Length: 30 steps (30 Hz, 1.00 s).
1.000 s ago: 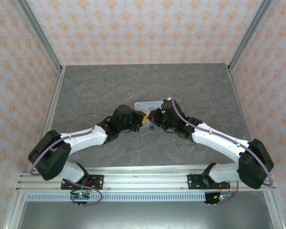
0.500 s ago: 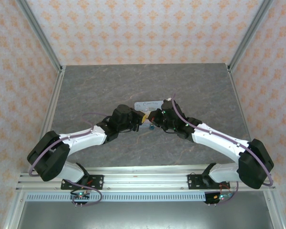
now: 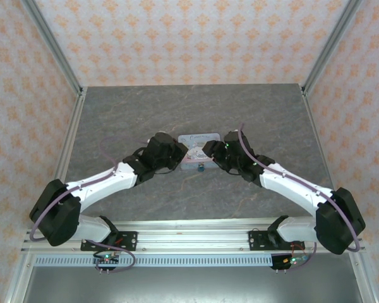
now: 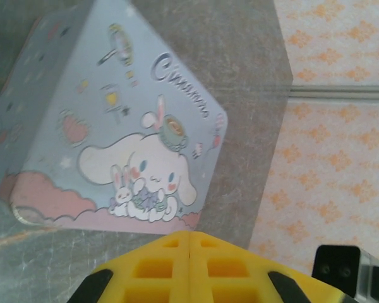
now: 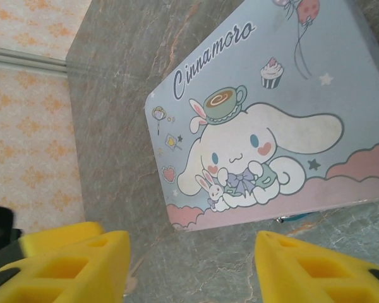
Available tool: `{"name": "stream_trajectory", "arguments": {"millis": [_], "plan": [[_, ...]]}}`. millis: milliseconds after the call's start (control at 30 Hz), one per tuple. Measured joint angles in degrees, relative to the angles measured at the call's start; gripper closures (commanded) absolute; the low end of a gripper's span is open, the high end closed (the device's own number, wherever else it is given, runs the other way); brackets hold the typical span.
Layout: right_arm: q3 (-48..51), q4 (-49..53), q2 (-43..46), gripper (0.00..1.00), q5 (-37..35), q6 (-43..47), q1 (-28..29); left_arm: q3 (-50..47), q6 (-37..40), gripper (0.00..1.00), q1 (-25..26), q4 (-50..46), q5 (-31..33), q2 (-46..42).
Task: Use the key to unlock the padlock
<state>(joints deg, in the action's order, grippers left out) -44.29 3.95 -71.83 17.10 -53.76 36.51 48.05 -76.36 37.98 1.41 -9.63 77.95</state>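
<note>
Over on the left, the white-and-black left arm (image 3: 101, 186) reached in across the grey marbled counter (image 3: 145, 113) toward the middle. The left pincer (image 3: 179, 155) was pressed together, with nothing between its pads. The left wrist view showed it plainly: the two yellow foam fingers (image 4: 151, 271) met flush along one seam. Their tips were aimed at the pink edge of the pastel rectangular tin with the white cartoon dog (image 4: 114, 126), close to it but apart. Past the tin's corner, the peach-patterned wall (image 4: 341, 158) stood at the counter's edge.

Centre of the counter now, from above: the tin lay flat, lid up, between the two pincer heads. Just on its near side sat the tiny dark teal-blue padlock (image 3: 202, 168), hanging from the tin's clasp and free of both pincers.

Across to the right, the right pincer (image 3: 209, 151) hung at the tin's right end, and it was spread. The right wrist view settled it: its yellow foam fingers (image 5: 82, 262) stood well apart, with bare counter between them, gripping nothing. They pointed at the tin's pink bottom edge, with the lettering and the dog lying face up beyond. Behind it the white-and-black right arm (image 3: 290, 186) ran back to its base on the aluminium rail (image 3: 196, 230) at the near edge
</note>
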Motion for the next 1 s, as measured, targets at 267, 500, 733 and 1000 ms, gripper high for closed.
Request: {"name": "stream_trajectory", "arguments": {"millis": [267,500,733,1000], "plan": [[-0.8,0.1,-1.0,0.32,3.2,1.4,-1.9,6.9,16.9,1.0,0.0,-7.4,1.0,1.2],[-3.6,0.1,-1.9,0.28,5.3,2.6,-2.0,10.1,28.3,1.0,0.0,-11.6,1.1,3.5],[-5.5,-0.6,-2.3,0.27,6.9,3.0,-2.1,10.3,34.9,1.0,0.0,-11.8,1.4,3.6],[-5.9,-3.9,-4.9,0.27,8.9,2.2,-2.1,10.2,37.5,1.0,0.0,-9.4,1.1,3.6]]}}
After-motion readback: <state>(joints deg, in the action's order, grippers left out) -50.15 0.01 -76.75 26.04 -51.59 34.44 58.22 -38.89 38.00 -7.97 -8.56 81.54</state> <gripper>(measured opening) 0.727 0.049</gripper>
